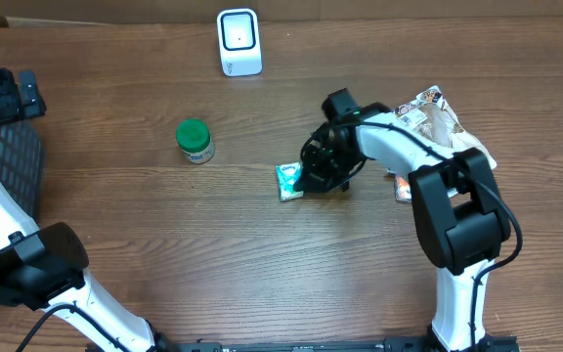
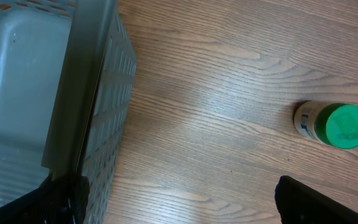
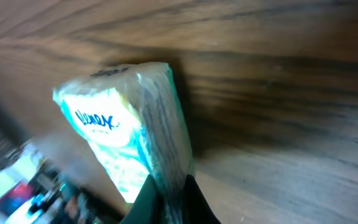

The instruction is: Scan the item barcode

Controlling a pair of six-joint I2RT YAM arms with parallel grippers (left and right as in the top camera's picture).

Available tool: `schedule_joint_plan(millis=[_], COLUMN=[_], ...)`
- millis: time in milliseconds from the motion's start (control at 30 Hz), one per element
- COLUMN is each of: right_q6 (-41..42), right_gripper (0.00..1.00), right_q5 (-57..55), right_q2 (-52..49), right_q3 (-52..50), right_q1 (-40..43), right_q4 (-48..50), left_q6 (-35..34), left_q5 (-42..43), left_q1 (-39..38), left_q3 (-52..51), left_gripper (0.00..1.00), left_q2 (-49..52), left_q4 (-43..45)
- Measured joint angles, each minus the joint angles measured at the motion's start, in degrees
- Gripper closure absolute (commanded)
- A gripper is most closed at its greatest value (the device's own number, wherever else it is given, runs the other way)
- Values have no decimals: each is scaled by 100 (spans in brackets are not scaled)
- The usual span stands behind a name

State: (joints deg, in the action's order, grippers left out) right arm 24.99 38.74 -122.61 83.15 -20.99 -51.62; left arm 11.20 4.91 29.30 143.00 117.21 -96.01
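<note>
The item is a small teal and white Kleenex tissue pack (image 1: 289, 181) lying on the wooden table just left of centre. My right gripper (image 1: 313, 178) is shut on its right edge. The right wrist view shows the pack (image 3: 126, 134) pinched at its lower end between the two dark fingers (image 3: 143, 202). A white barcode scanner (image 1: 239, 41) stands upright at the back of the table, well apart from the pack. No barcode shows on the pack. My left gripper (image 2: 179, 202) hangs open over the grey basket's edge, with nothing between its fingers.
A green-lidded bottle (image 1: 194, 140) stands left of the pack and also appears in the left wrist view (image 2: 335, 124). A grey mesh basket (image 2: 36, 93) sits at the table's left edge. Crinkled snack bags (image 1: 438, 122) lie behind my right arm.
</note>
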Motion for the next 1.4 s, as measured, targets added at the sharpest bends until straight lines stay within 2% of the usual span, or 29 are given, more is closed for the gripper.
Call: schedule_joint_plan(millis=[333,500,833,1167,1400], right_q6=[-1443,-1696,-1589,-1561,-1576], right_gripper=[96,96,96,96,96], right_q5=[3274,4419,4892,4924,4929], right_q2=[151,201,468,1469,1788], right_q3=[9,11,11,13,22], right_q1=[597,599,636,752,750], right_q4=[9,-9,-254,-328,-315], left_q6=[-2,0,-2,0,0], left_q5=[0,0,0,0,0], left_q1=[0,0,0,0,0], left_q3=[0,0,0,0,0], left_gripper=[1,0,0,1,0], left_q2=[0,0,0,0,0], left_q4=[-2,-2,-2,-2,-2])
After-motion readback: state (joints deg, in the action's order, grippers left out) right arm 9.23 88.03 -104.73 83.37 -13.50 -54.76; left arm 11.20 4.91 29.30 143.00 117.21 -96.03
